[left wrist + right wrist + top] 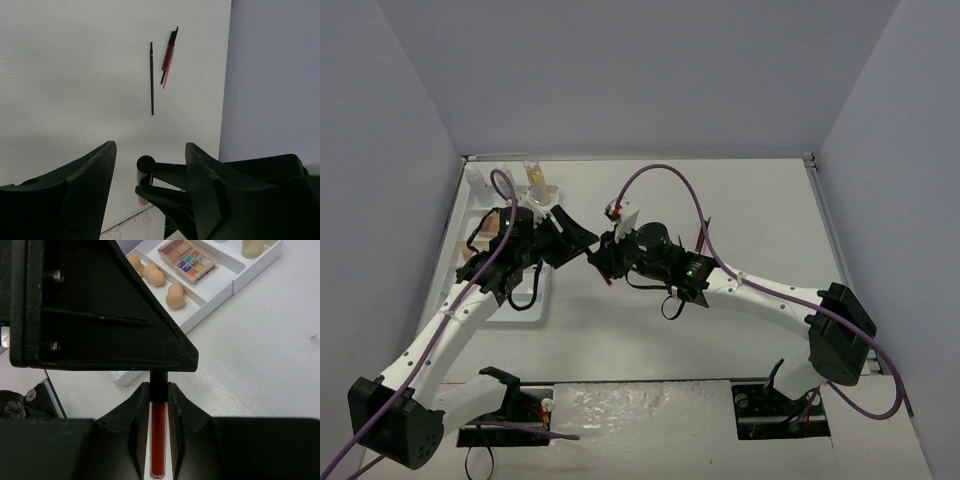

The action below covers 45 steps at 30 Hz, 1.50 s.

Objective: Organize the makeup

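Sponges (155, 276), eyeshadow palette (187, 260) in tray (212, 302); pencils (169, 57) lie loose on surface (75, 75). Right jaws clamp a red tube (158, 435), perhaps gloss; left jaws apart.

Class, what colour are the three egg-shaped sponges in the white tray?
Peach; the sponges show best in the right wrist view.
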### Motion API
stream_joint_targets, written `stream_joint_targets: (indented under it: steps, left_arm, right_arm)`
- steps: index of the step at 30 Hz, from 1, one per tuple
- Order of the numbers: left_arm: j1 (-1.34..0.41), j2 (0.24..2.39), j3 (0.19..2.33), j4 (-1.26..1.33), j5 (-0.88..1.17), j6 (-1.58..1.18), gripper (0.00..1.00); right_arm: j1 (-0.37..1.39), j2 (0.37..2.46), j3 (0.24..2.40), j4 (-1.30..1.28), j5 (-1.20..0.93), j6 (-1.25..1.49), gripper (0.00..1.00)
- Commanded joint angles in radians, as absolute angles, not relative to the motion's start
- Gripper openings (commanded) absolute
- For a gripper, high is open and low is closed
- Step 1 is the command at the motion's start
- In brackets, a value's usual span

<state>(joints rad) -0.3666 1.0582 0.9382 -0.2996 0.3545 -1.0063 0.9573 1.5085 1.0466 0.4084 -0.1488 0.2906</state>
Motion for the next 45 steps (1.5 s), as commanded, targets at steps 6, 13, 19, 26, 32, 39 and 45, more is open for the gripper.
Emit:
stream_joint_targets:
  steps: [6,13,19,26,32,39,45]
  left_arm:
    - [-0.404,1.064,0.979,-0.199,0.323,-1.037,0.33]
    - [-0.437,1.080,0.963,-0.183,0.306,-1.045,0.18]
    - [-0.437,1.071,0.957,-0.199,0.267,-1.036,0.00]
    - [-0.423,1.087,0.969,-0.250,0.186,-1.008,0.00]
    - [-0.231,1.115,0.942,-0.300,0.170,-0.988,0.00]
    - [0.117,1.173,0.873,-0.306,0.211,-0.970,0.00]
    - [0.302,1.257,0.861,-0.285,0.188,-0.959,0.00]
  right_arm:
    - [0.959,1.454,1.071,0.497,-0.079,0.332,0.00]
    - [0.957,1.466,1.089,0.477,-0.038,0.352,0.00]
    - [0.954,1.470,1.094,0.464,-0.027,0.357,0.13]
    - [0.936,1.446,1.085,0.391,-0.004,0.341,0.74]
    - [0.887,1.354,1.019,0.283,0.056,0.333,0.99]
    - [0.800,1.199,0.924,0.142,0.107,0.326,1.00]
    - [0.754,1.075,0.877,0.059,0.151,0.303,1.00]
